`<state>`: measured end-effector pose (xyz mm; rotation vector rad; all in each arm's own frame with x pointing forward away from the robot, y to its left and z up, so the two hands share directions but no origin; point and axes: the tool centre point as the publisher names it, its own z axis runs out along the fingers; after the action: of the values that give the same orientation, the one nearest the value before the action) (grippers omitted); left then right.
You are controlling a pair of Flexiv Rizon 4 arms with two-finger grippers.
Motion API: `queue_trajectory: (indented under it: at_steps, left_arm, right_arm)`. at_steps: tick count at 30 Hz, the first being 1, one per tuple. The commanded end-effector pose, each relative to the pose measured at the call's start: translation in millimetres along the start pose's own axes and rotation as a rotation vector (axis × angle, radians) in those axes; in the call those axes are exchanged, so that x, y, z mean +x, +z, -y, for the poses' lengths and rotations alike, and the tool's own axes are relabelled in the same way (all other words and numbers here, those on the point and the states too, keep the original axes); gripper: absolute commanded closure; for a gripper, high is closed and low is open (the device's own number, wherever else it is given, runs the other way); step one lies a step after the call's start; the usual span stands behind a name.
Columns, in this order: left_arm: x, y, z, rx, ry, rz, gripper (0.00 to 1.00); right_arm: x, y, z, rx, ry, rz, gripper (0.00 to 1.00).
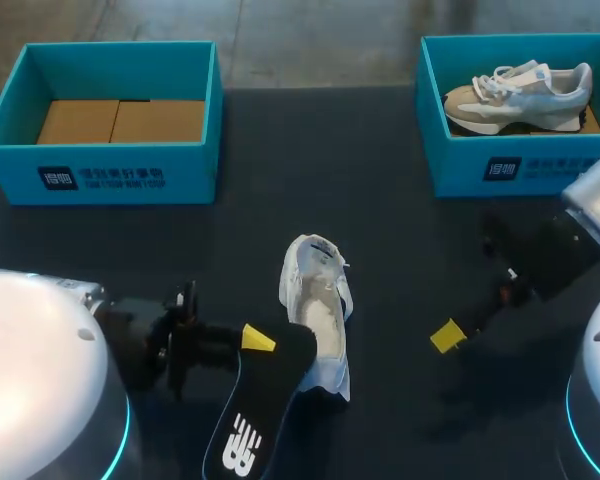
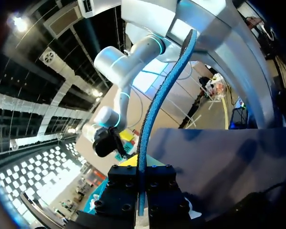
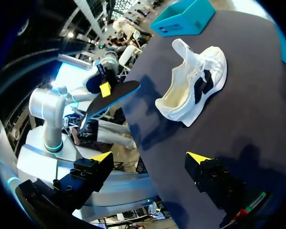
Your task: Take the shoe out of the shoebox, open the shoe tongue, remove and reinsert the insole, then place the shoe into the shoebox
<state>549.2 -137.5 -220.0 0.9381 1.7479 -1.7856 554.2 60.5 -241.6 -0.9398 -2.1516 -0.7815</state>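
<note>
On the table (image 1: 380,250), the left box (image 1: 105,172) and right box (image 1: 520,165) stand far. The shoe (image 1: 320,300) lies near centre. The left gripper (image 1: 258,340) pinches the insole (image 1: 255,420) just left of it. The right gripper (image 3: 150,157) is spread wide, empty, near right. I would steady the shoe and feed the insole in toe first. Nothing blocks the way.

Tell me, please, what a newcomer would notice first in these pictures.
The black insole, pinched in the left gripper close to the robot, stands out most. Beside it the white shoe lies on the dark table; the right gripper hangs open to the shoe's right.
</note>
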Motion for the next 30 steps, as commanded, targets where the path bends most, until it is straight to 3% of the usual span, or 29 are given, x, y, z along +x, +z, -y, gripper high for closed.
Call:
queue_trajectory:
  at_steps: [1,9,23,30]
  left_arm:
    - [6.3,0,-4,0.002,-0.041,0.020,1.00]
    - [10.8,4,-17,-0.016,-0.108,0.023,1.00]
    - [14.0,23,-45,-0.007,-0.151,0.003,1.00]
    - [15.6,26,-59,-0.011,-0.177,0.014,1.00]
  right_arm:
    - [-3.9,5,2.2,0.016,-0.030,0.002,0.00]
    - [-7.7,9,5.9,0.063,-0.105,0.046,0.00]
    - [-22.8,15,10.2,0.052,-0.182,0.050,0.00]
    - [-24.8,24,4.5,0.046,-0.197,0.107,0.00]
